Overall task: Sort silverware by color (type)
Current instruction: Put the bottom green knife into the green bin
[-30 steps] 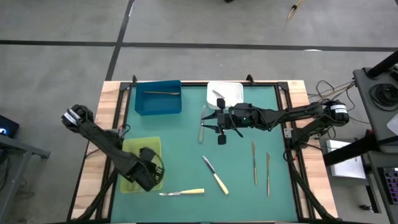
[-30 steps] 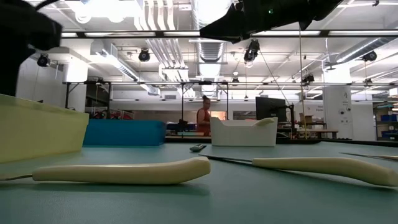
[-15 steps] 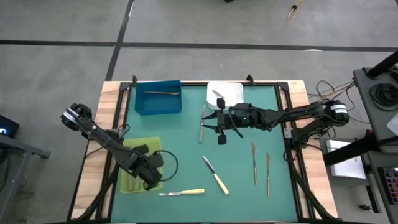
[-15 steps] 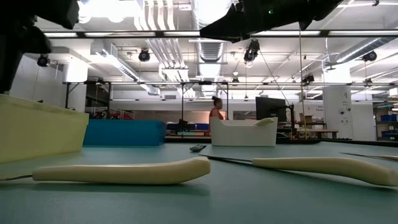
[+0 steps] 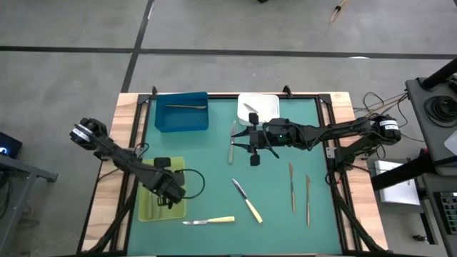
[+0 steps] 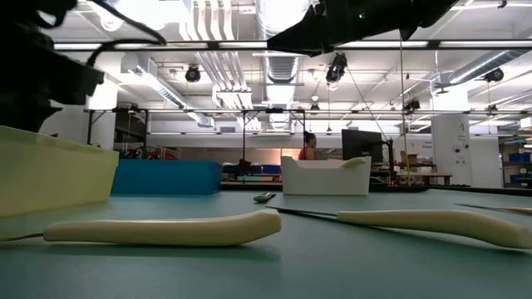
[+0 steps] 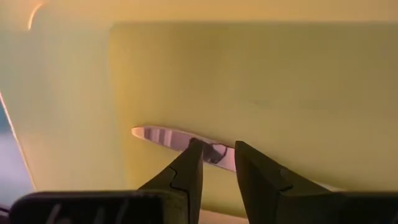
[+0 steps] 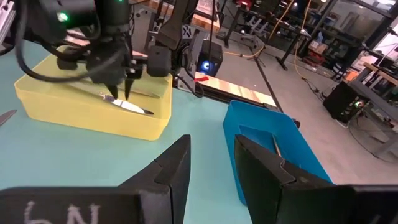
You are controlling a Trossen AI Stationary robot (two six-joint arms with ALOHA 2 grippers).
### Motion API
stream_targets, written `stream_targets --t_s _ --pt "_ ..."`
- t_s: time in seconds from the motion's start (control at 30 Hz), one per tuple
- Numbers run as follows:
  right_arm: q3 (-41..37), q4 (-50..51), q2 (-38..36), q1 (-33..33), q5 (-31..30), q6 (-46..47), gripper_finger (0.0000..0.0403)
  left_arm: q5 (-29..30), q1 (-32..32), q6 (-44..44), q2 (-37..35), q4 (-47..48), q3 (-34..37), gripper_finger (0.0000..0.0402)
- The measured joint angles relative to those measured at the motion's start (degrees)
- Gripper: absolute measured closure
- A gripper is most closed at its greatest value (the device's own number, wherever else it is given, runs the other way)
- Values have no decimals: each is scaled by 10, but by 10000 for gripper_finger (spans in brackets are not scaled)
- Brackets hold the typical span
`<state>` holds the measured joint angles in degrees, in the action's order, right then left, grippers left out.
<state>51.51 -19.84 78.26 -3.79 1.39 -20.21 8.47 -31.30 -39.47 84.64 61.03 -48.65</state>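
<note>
My left gripper is down inside the yellow-green tray, slightly open over a knife with a grey blade; the right wrist view shows this knife too. My right gripper hovers open over the table's far middle, above a knife lying flat. Two knives with pale yellow handles lie near the near edge. Two slim brown utensils lie to the right. One utensil lies in the blue tray, another in the white tray. My left gripper holds its two fingers apart over the blade's inner end, coming from above and lying across the knife. The blade tip juts out to one side just over the tray floor. The fingers hide the handle.
The blue tray and the white tray stand at the far edge, and the yellow-green tray at the near left. In the low view the two pale handles lie in the foreground. A person walks in the room far behind.
My left gripper has moved a little toward the far edge over the yellow-green tray, and its arm has swung with it. My right arm has kept still. The person in the background has walked to the right.
</note>
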Motion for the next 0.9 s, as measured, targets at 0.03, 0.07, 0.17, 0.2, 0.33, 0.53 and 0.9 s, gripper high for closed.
stream_targets --t_s 0.03,0.07,0.17,0.2,0.33,0.53,0.9 --pt "0 0 0 0 0 0 289 -1 4 0 -1 -2 5 330" --pt "0 0 0 0 0 -1 289 -3 8 4 -2 -5 8 337" --pt "0 0 0 0 0 -4 289 -27 20 19 -15 -28 15 384" --pt "0 0 0 0 0 -4 289 -38 26 20 -20 -36 20 393" --pt "0 0 0 0 0 -4 289 -49 41 16 -42 -62 46 397" --pt "0 1 0 0 0 -4 289 -47 60 15 -51 -77 77 401" --pt "0 3 0 0 0 -11 289 -31 65 0 -51 -116 97 401"
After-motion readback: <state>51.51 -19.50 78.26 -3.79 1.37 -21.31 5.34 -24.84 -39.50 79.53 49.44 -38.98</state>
